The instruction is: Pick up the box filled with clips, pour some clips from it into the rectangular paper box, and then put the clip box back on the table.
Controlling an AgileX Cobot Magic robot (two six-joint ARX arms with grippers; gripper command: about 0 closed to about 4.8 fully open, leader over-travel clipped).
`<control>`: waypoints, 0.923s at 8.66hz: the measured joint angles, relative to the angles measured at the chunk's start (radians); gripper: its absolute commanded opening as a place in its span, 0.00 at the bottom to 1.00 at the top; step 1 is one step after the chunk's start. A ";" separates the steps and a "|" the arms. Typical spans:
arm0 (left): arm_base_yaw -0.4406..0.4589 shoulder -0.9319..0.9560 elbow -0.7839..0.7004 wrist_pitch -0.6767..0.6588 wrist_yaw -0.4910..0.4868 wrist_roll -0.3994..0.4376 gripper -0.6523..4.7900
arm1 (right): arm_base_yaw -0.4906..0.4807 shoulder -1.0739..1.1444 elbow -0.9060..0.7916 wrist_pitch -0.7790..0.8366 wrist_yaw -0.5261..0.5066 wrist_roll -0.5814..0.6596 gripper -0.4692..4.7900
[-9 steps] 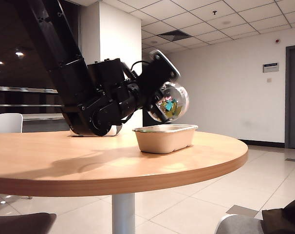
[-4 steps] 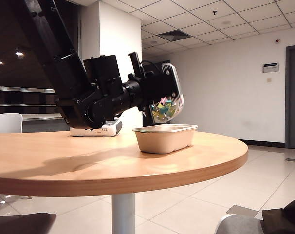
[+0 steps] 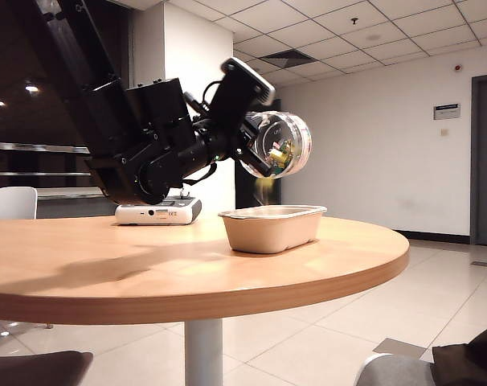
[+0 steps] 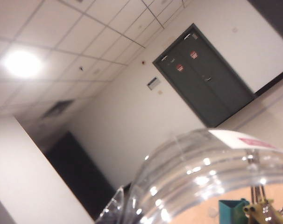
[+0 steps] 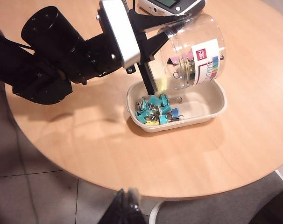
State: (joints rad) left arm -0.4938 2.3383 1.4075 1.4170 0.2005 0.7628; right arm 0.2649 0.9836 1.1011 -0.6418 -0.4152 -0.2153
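Left claw (image 5: 146, 70): clenched on the clear plastic clip jar (image 3: 277, 145), gripping it near the mouth end. The jar is held tipped on its side in the air, above the beige pulp tray (image 3: 273, 227) and apart from it. In the right wrist view the jar (image 5: 195, 51) hangs over the tray's far rim, its white label with coloured stripes facing up. A few binder clips (image 5: 183, 70) lie inside the jar against its lower wall; in the left wrist view a teal clip and a yellowish one (image 4: 256, 210) show through the curved clear wall (image 4: 197, 172).

Pulp tray (image 5: 216, 109): stands flat on the round wooden worktop (image 5: 85, 140). A heap of clips (image 5: 153, 109), mostly teal with some yellow and blue, sits at the tray end nearer the left arm; the other end is bare.

Right claw (image 5: 124, 207): seen only as a dark blurred tip, off the worktop's near edge and well apart from tray and jar. It is clenched on nothing.

A grey-white handheld device (image 3: 158, 211) lies on the worktop behind the left arm.
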 measured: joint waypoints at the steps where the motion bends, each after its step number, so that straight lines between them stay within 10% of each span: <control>1: 0.002 0.003 0.000 -0.005 0.000 -0.108 0.11 | 0.000 0.000 0.000 0.000 0.000 0.000 0.09; 8: 0.006 -0.017 0.000 -0.254 -0.153 -0.322 0.11 | 0.000 0.000 0.000 0.000 0.000 0.000 0.09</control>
State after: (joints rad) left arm -0.4881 2.3211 1.4071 1.1633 0.0475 0.4412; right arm 0.2649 0.9836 1.1007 -0.6418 -0.4152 -0.2153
